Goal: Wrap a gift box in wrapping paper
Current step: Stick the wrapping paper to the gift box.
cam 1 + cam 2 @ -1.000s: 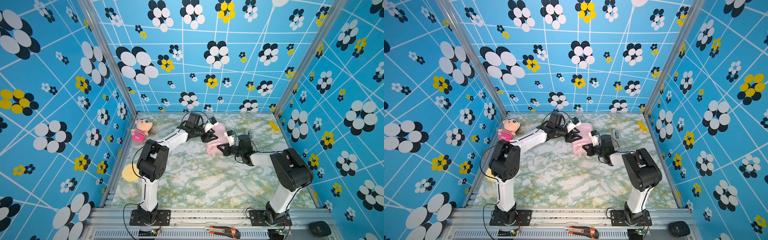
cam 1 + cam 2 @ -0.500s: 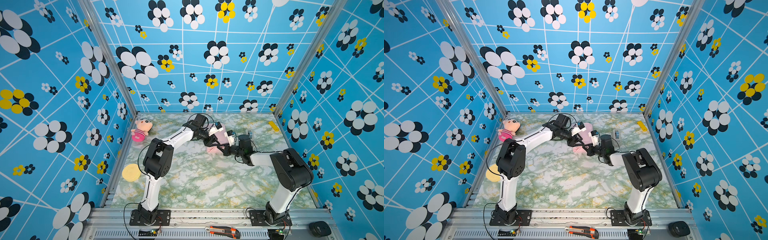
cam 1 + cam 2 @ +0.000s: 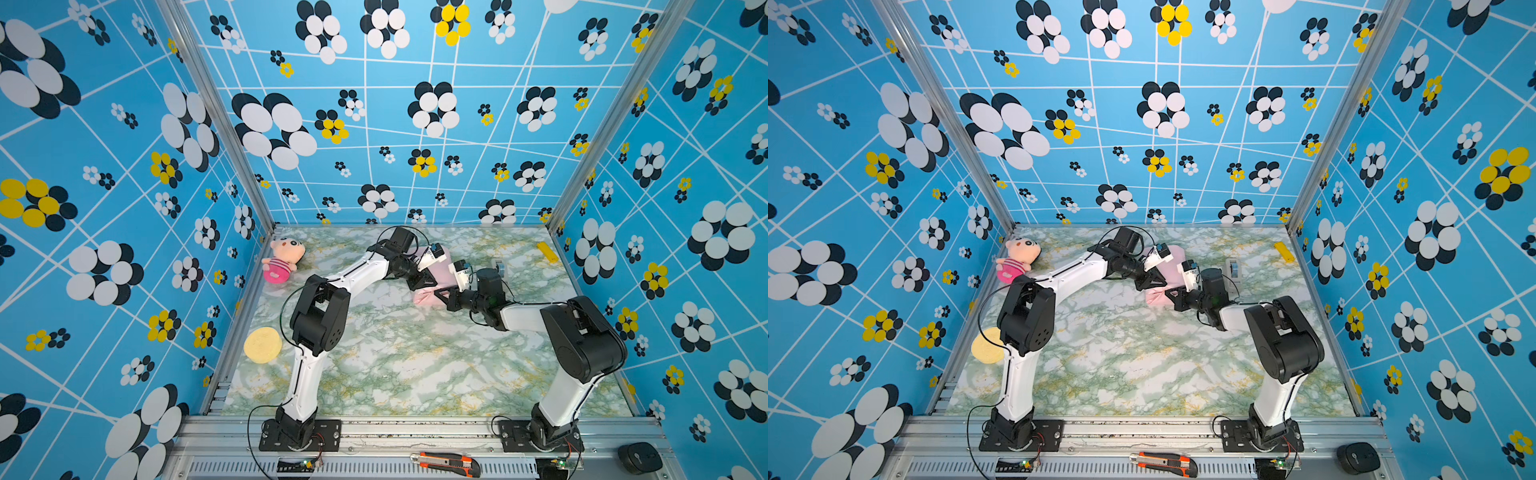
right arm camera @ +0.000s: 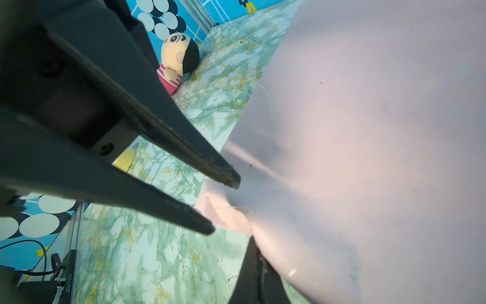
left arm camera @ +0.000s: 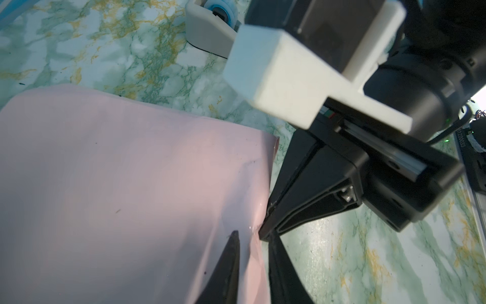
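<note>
Wrapping paper (pale pink side out) lies bunched at the far middle of the counter. Your right tool is clenched on its edge; your left tool straddles that edge just beside, jaws slightly apart.

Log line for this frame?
left gripper: open, straddling paper edge | right gripper: shut on paper | box: hidden

The wrapping paper is pale pink. The table is green-and-white marble with gold veins; the walls are blue with black, white, yellow flowers.
</note>
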`<act>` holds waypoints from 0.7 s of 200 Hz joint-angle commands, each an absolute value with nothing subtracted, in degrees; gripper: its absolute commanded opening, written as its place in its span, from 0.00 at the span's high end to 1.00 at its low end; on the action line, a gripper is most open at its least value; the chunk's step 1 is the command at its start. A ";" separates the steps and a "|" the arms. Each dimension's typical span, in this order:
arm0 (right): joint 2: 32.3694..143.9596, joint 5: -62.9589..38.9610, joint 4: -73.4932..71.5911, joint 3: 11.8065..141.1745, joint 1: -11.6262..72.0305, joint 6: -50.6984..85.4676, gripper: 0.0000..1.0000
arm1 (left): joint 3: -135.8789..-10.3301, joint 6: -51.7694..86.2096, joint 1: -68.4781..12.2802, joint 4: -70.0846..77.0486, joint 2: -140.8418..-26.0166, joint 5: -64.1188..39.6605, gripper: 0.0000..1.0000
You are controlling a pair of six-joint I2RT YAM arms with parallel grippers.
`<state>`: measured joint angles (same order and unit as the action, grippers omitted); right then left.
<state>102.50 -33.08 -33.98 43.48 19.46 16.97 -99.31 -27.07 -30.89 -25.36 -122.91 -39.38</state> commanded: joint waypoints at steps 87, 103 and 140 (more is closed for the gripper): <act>100.99 -32.26 -32.87 44.40 19.16 16.61 1.00 | -103.15 -27.53 -31.64 -27.51 -126.38 -38.95 0.97; 100.99 -32.26 -32.78 44.38 19.11 16.62 1.00 | -103.34 -27.12 -31.60 -27.35 -126.39 -38.99 0.98; 100.95 -32.26 -32.70 44.38 19.15 16.61 1.00 | -103.49 -26.59 -31.55 -26.46 -126.97 -38.21 1.00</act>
<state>102.48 -33.06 -33.93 43.51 19.44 16.97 -101.45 -27.00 -31.33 -26.39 -125.47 -38.94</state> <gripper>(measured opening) 0.047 0.047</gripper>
